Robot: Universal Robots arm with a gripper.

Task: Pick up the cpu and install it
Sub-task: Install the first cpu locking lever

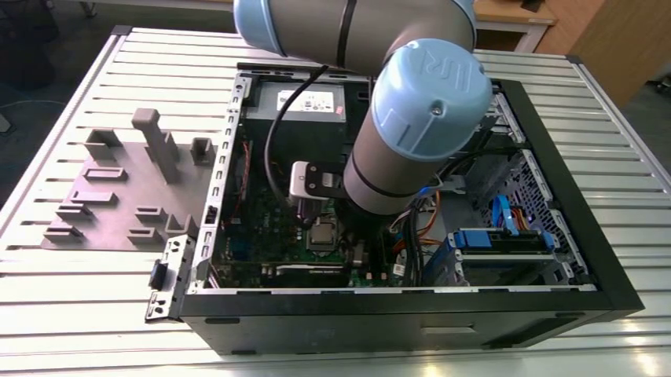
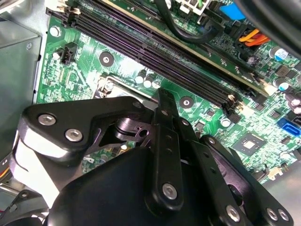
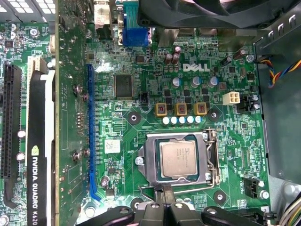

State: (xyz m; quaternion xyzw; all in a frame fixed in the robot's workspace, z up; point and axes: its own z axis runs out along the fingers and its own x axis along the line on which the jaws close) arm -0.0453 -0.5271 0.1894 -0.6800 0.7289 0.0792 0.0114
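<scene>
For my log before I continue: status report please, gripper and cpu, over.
Gripper near the socket frame's edge. Cpu lying in the socket frame, not held. Nothing lying over it.

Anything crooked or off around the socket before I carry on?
Nothing stands out. In the first wrist view the cpu lies flat and square inside the socket frame, edges parallel, no damage visible. The gripper is close beside the frame.

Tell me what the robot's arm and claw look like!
The arm is a fat grey tube with big round light-blue caps at its joints, one stamped with raised letters. A thin black cable loops beside it to a small white box near the wrist. The gripper is black, built from chunky links with shiny silver screws.
</scene>
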